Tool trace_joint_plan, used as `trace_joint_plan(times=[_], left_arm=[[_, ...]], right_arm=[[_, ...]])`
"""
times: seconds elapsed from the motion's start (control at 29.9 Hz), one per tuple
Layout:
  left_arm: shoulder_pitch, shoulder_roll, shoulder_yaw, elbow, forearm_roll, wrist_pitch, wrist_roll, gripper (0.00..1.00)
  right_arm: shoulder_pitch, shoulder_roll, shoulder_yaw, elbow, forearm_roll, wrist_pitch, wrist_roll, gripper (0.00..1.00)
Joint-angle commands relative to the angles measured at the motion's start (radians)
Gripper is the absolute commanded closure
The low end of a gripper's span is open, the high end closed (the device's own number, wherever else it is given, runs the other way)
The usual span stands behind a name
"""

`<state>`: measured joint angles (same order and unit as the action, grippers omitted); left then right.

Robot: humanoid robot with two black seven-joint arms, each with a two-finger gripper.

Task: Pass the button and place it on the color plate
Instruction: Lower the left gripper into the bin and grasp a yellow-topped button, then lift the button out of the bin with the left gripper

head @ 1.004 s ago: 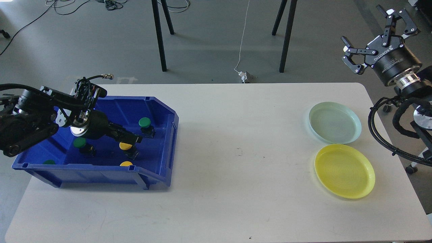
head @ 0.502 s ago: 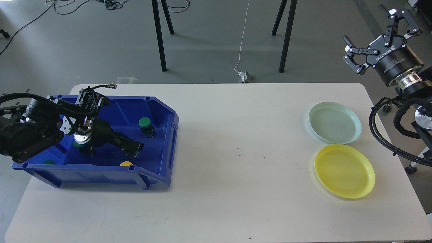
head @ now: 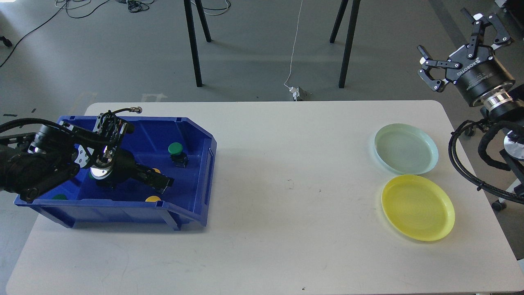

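My left gripper [head: 161,183] is down inside the blue bin [head: 196,135], low over a yellow button [head: 156,170] of which only a sliver shows behind its dark fingers. I cannot tell whether the fingers have closed on it. Loose in the bin are a green button [head: 175,148] near the right wall, another yellow button [head: 153,199] at the front wall and a green one [head: 60,197] at the front left. The pale green plate [head: 406,148] and yellow plate [head: 417,207] lie at the table's right. My right gripper [head: 444,35] is open and empty, raised beyond the right rear corner.
The white table [head: 286,229] spans the view between bin and plates. Black stand legs [head: 192,45] and a white cable [head: 292,61] are on the floor behind the table. My right arm's hoses [head: 462,164] hang just past the right edge.
My left gripper has dropped lower into the bin and drawn slightly back toward me, now covering the yellow button that was visible under it. The right gripper has barely shifted.
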<state>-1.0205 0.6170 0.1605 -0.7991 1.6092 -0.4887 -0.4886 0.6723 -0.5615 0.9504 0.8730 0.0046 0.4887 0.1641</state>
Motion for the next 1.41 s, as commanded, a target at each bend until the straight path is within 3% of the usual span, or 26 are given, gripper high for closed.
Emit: trace_joint_plan(times=[0.0, 0.17, 0.47, 0.77, 1.04, 1.37], left_arm=[[0.0, 0.0, 0.001, 0.001, 0.0, 0.0, 0.0, 0.1], [0.0, 0.0, 0.002, 0.015, 0.003, 0.0, 0.0, 0.29], [0.0, 0.0, 0.002, 0.018, 0.003, 0.0, 0.0, 0.41], [-0.001, 0.001, 0.001, 0.018, 0.003, 0.0, 0.0, 0.93], [-0.045, 0.056, -0.042, -0.04, -0.018, 0.0, 0.0, 0.94], [-0.035, 0.355, -0.337, -0.348, -0.187, 0.0, 0.0, 0.93]], right_arm=[[-0.002, 0.0, -0.001, 0.0, 0.0, 0.0, 0.0, 0.01], [-0.005, 0.0, 0.001, 0.0, 0.0, 0.0, 0.0, 0.01], [-0.013, 0.0, 0.001, 0.0, 0.0, 0.0, 0.002, 0.01], [-0.014, 0.0, 0.011, 0.0, 0.0, 0.0, 0.002, 0.01], [-0.022, 0.0, 0.016, 0.0, 0.0, 0.0, 0.002, 0.01], [-0.037, -0.001, 0.018, -0.011, 0.0, 0.0, 0.0, 0.01]])
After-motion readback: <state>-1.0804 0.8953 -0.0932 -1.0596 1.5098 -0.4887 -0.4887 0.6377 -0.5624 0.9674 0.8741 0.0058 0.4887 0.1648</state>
